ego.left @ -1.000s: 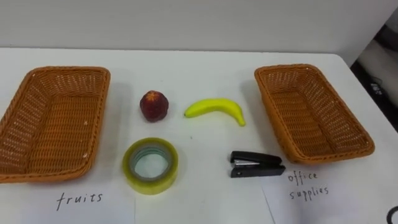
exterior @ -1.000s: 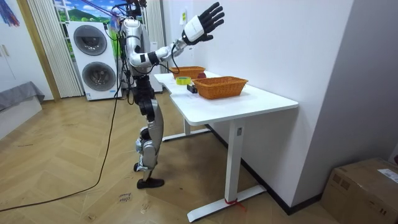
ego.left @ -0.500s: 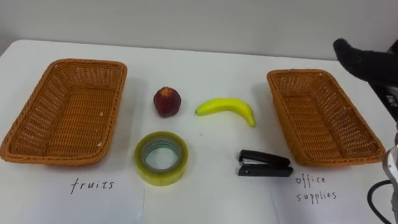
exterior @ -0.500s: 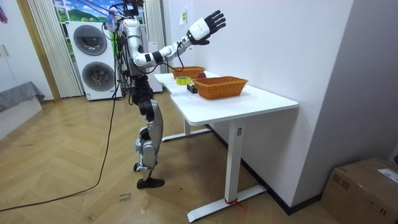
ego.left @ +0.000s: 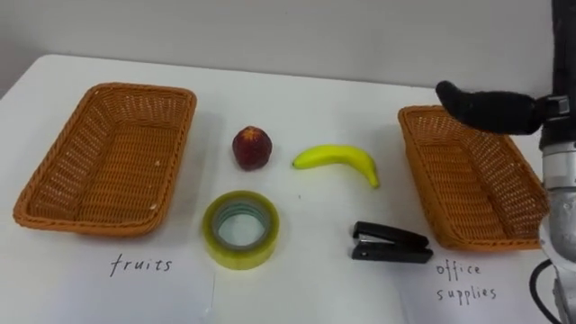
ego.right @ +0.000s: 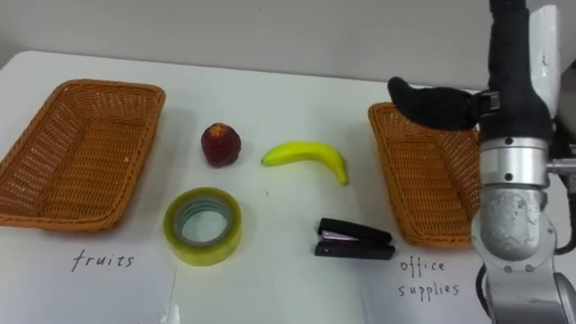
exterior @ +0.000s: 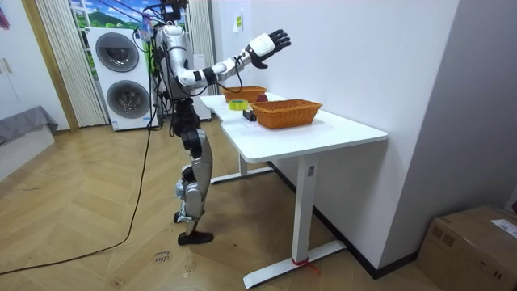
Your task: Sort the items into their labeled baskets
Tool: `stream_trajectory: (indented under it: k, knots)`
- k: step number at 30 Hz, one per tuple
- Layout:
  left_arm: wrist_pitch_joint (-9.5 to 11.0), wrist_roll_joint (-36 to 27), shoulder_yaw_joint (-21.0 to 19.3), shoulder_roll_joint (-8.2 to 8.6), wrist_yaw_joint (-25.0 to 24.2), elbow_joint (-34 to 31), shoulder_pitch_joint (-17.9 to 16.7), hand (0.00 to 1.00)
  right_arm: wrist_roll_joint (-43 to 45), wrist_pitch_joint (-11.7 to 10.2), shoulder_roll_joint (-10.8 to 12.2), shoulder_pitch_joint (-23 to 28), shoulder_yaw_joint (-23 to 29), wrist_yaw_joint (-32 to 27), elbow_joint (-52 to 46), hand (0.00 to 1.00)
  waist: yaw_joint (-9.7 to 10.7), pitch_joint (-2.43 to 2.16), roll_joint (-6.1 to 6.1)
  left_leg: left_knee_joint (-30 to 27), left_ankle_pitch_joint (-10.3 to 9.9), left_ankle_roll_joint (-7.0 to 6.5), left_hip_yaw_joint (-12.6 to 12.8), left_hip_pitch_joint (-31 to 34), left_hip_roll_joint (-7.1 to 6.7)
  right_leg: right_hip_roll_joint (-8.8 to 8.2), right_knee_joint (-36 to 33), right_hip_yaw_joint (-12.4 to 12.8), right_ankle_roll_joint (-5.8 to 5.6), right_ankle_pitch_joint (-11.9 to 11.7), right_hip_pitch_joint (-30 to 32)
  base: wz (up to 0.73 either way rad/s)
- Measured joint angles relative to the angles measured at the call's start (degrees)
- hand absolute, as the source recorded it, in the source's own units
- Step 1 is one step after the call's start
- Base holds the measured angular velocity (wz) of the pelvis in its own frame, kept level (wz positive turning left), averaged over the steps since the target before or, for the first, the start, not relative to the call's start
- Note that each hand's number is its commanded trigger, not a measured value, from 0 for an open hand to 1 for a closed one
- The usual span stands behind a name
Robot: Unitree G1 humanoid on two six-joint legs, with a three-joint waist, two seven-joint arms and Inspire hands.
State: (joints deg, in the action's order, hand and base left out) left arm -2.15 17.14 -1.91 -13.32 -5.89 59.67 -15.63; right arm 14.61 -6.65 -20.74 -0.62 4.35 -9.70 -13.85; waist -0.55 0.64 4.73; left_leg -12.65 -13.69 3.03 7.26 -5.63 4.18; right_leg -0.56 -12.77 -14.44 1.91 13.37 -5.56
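step in hand: the first reach, nothing sorted yet. left basket (ego.left: 144,89) and right basket (ego.left: 468,193) both empty. on the white table (ego.left: 297,99) between them: red fruit (ego.left: 252,148) and banana (ego.left: 337,160) at the back, tape roll (ego.left: 241,257) and stapler (ego.left: 390,244) nearer the robot. right hand (ego.right: 436,105) raised above the table near the right basket's far end, fingers straight and spread, holding nothing. judgement: next move calls for lowering onto one item, probably the stapler just beside the right basket, and curling the fingers round it from above
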Motion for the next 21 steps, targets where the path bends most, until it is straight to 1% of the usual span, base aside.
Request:
stream_trajectory:
  k: [3,6,12,13,17,18,21]
  knots:
    - [0.0,0.6,0.0,-0.01,0.0,0.0,0.3,0.0,1.5,0.2,0.0,0.0,-1.9,3.2,0.1,0.0,0.0,0.01,-0.03,0.0,0.0,0.0,0.0,-0.1,0.02,-0.12,0.0,0.1,0.01,0.0,-0.1,0.0]
    - [-0.1,1.4,0.0,-0.01,-0.1,0.0,0.3,0.0,4.0,0.5,0.0,0.0,-3.0,5.7,0.1,0.0,0.0,-0.1,0.14,0.0,0.0,0.0,0.0,-0.1,0.05,-0.16,0.0,0.0,0.01,0.0,-0.1,0.0]
    - [-0.3,1.9,0.0,-0.07,-1.6,0.0,0.4,0.0,4.6,0.7,0.0,0.2,-3.3,11.3,0.1,0.0,0.0,-0.31,0.44,-0.2,0.0,0.0,0.0,0.0,0.14,-0.23,0.0,0.0,0.06,-0.2,-0.2,0.0]
    - [-0.3,2.0,0.0,-0.09,-1.8,0.0,0.4,0.0,4.8,0.8,0.0,0.2,-3.3,11.8,0.1,0.0,0.0,-0.4,0.59,-0.2,0.0,0.0,0.0,0.0,0.14,-0.24,0.0,0.0,0.05,-0.2,-0.2,0.0]
    - [-0.3,1.8,0.0,-0.54,-2.1,0.0,0.4,0.0,5.9,1.8,0.0,0.2,-3.7,14.9,0.0,0.0,0.0,-0.6,0.86,-0.3,0.0,0.0,0.0,0.0,0.15,-0.24,0.0,0.0,0.08,-0.2,-0.3,0.0]
    - [-0.3,1.8,0.0,-0.66,-2.1,0.0,0.4,0.0,6.1,1.8,0.0,0.2,-3.8,15.7,0.0,0.0,0.0,-0.71,1.03,-0.4,0.0,0.0,0.0,0.0,0.15,-0.25,0.0,0.0,0.08,-0.2,-0.3,0.0]
    - [-0.3,1.8,0.0,-0.79,-2.2,0.0,0.4,0.0,6.3,1.9,0.0,0.2,-4.9,17.2,0.0,0.0,0.0,-0.76,1.21,-0.8,0.0,0.0,0.0,0.0,0.16,-0.24,-0.1,0.1,0.09,-0.3,-0.5,0.0]
